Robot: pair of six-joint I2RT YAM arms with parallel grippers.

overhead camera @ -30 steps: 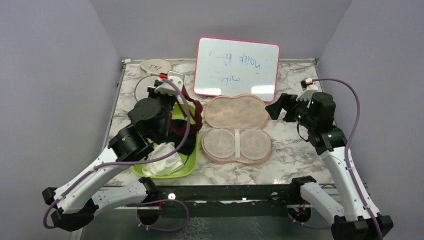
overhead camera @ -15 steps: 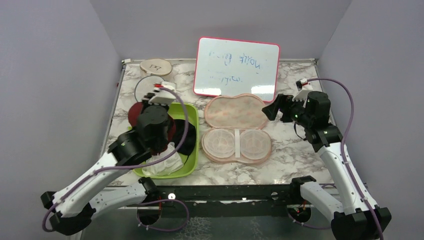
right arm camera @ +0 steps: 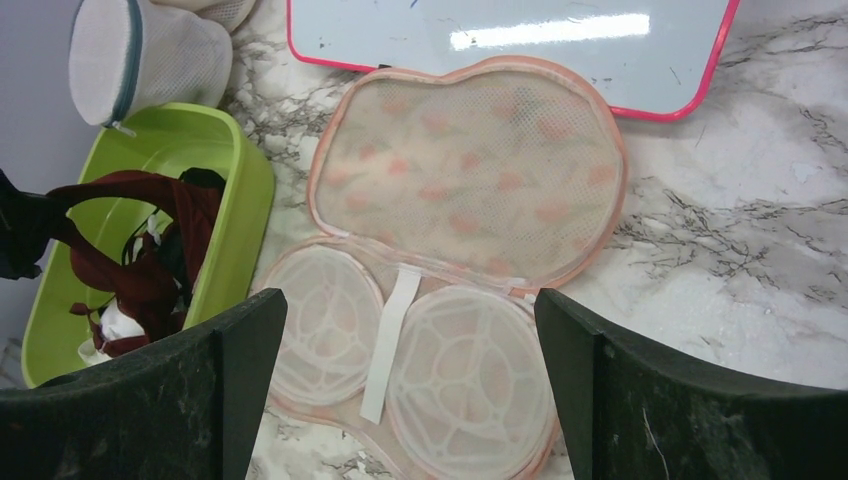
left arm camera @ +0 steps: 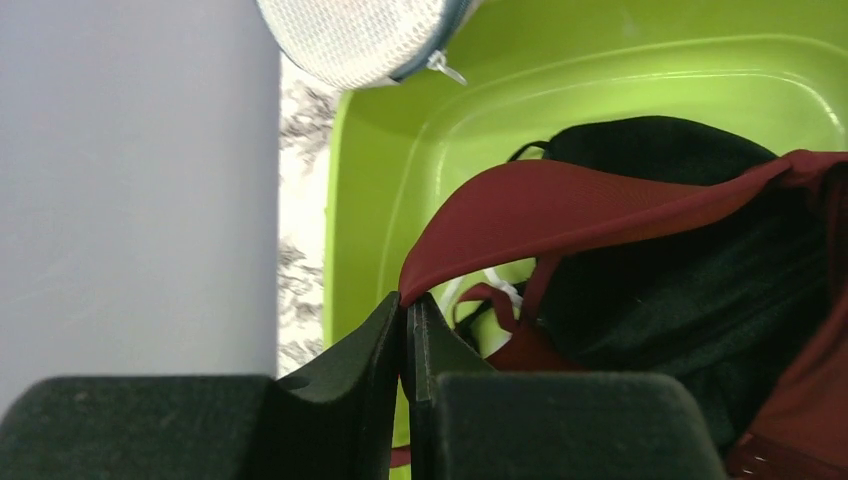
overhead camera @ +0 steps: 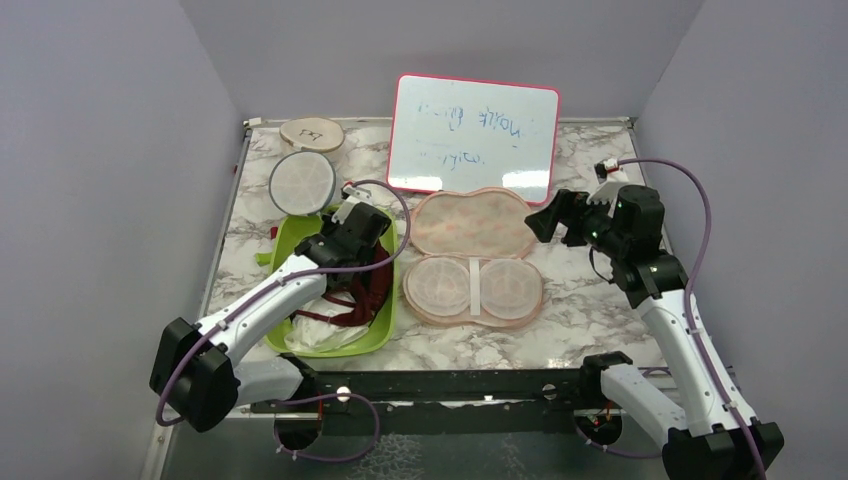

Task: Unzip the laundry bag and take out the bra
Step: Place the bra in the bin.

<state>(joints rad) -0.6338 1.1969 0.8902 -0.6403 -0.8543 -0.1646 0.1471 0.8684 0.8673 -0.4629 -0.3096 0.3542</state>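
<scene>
Maroon bra is draping into the green tub, with one strap pinched tight between the left gripper fingers. Bag is lying unzipped and spread open on the table, just right of the tub. Right gripper is hovering beside the bag, jaws gaping wide, holding nothing.

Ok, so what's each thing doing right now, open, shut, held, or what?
Laundry bag: unzipped, spread open flat, no clothes inside.
Green tub: holds a black garment and white cloth.
Bra: strap pinched, rest drooping into that tub.
Left hand: shut on the bra.
Right hand: open, holding nothing.
</scene>
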